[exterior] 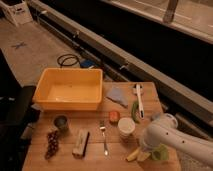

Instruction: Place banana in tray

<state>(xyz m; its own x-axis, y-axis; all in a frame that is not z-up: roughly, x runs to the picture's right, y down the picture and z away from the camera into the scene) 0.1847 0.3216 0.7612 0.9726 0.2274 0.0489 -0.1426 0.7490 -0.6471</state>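
Observation:
The banana [133, 154] is small and pale yellow and lies near the table's front edge at the lower right. The yellow-orange tray [46, 94] stands at the back left of the wooden table [90, 162], and nothing shows inside it. My white arm [165, 137] reaches in from the right. My gripper [143, 153] is down at the banana's right end, touching or nearly touching it. The arm's wrist hides part of the gripper.
Near the banana are a white cup [126, 128], a fork [104, 139] and a green cup [161, 153]. Farther back lie a white-handled brush [139, 98], a green pod [134, 112], a blue cloth [118, 96] and a small orange item [114, 116]. On the left are a dark cup [61, 122], grapes [51, 144] and a block [80, 143].

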